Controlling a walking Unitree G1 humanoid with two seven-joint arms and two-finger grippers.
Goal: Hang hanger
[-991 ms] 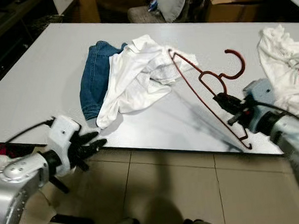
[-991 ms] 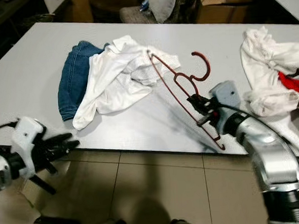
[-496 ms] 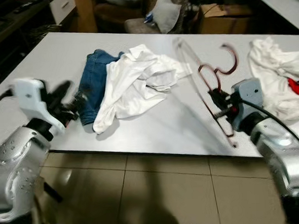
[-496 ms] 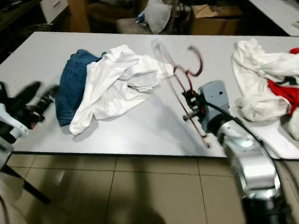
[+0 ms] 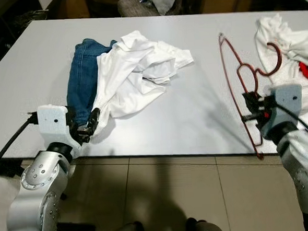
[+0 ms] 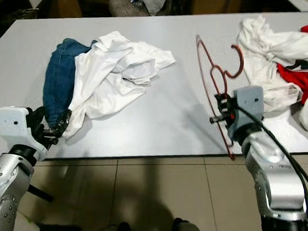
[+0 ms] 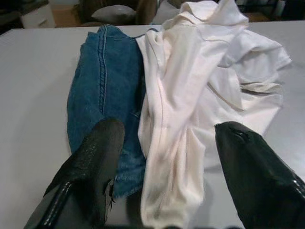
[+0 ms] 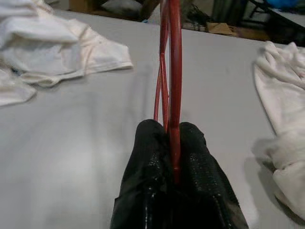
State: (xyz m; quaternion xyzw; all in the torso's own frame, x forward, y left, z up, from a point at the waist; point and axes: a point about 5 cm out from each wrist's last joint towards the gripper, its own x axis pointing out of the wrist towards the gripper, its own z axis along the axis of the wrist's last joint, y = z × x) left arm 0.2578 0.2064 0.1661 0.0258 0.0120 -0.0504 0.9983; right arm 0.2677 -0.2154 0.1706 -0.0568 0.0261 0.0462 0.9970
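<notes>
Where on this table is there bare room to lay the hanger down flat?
The widest bare patch on the table lies between the white shirt over the jeans and the red hanger shut in the right gripper. The far strip behind the clothes is also bare. It is crowded at the right edge, where the white and red clothes pile sits.

Left claw [image 7: 164, 157] spread wide – right claw [image 8: 174, 143] clamped.
</notes>
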